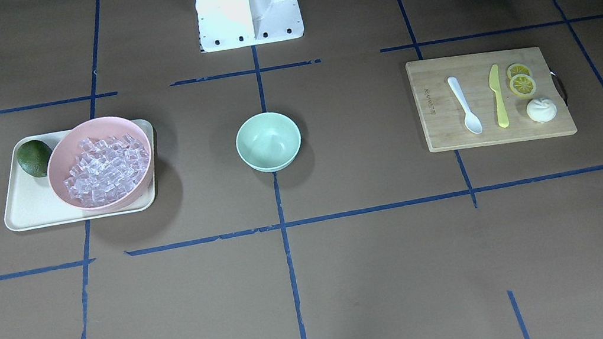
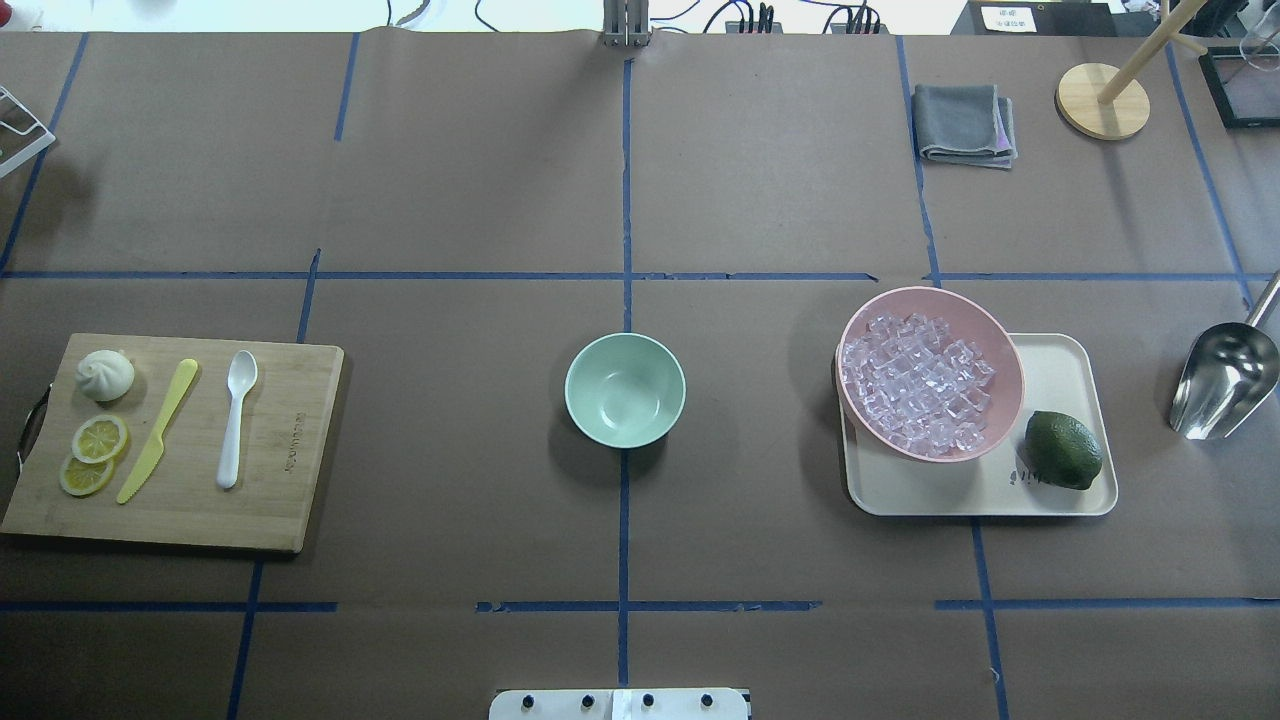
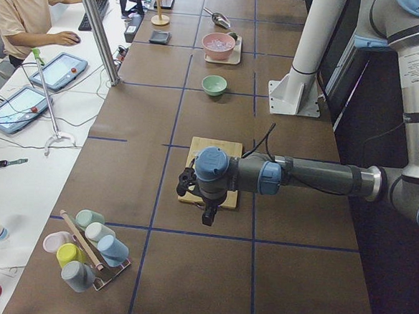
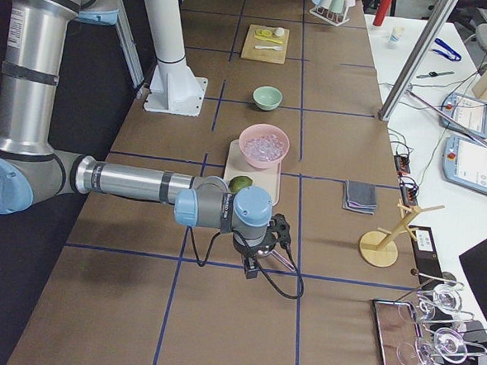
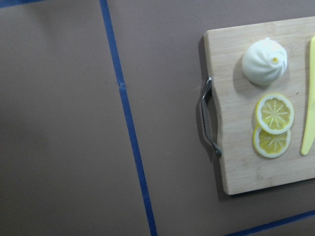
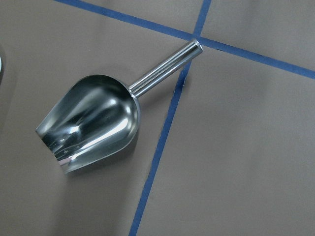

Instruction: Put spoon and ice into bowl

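Spoon lay flat on cutting board: likely light, stiff, slippery; pinch mid-handle. Ice looked slick, loose. Left gripper, right gripper: whether released or clenched, could not tell.

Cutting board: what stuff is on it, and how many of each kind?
white spoon: 1
yellow knife: 1
lemon slices: 2
white bun: 1
Total on the cutting board: 5
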Action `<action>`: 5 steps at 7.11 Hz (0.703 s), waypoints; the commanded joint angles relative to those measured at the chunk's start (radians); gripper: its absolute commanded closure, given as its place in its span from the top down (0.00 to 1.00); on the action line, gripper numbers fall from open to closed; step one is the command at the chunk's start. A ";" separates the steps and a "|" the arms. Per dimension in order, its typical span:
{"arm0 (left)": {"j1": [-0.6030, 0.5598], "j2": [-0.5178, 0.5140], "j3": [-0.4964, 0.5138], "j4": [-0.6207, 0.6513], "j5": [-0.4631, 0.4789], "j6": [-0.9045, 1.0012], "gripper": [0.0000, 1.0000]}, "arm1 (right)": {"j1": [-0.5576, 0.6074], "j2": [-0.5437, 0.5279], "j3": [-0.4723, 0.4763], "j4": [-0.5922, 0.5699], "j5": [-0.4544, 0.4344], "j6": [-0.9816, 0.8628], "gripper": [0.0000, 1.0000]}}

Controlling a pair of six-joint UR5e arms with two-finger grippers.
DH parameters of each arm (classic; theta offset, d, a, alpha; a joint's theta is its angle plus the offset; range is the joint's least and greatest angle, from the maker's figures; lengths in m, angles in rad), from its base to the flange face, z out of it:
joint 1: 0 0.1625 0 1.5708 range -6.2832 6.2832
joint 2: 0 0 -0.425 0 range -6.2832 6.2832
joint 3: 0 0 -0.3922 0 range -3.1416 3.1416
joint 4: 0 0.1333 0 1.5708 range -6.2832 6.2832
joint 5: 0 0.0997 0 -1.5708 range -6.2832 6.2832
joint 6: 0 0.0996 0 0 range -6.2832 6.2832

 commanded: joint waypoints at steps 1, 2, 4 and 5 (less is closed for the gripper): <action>0.001 -0.017 -0.011 0.000 0.004 0.002 1.00 | 0.000 -0.002 0.003 0.000 -0.001 0.002 0.99; 0.002 -0.015 -0.012 -0.002 0.005 0.006 1.00 | 0.000 -0.004 0.005 0.000 0.000 0.002 0.99; 0.006 -0.018 -0.013 -0.002 0.012 0.005 1.00 | 0.000 -0.001 0.003 0.000 -0.001 0.004 0.99; 0.006 -0.018 -0.012 -0.009 0.006 0.003 1.00 | 0.000 -0.002 0.002 0.000 0.002 0.004 0.99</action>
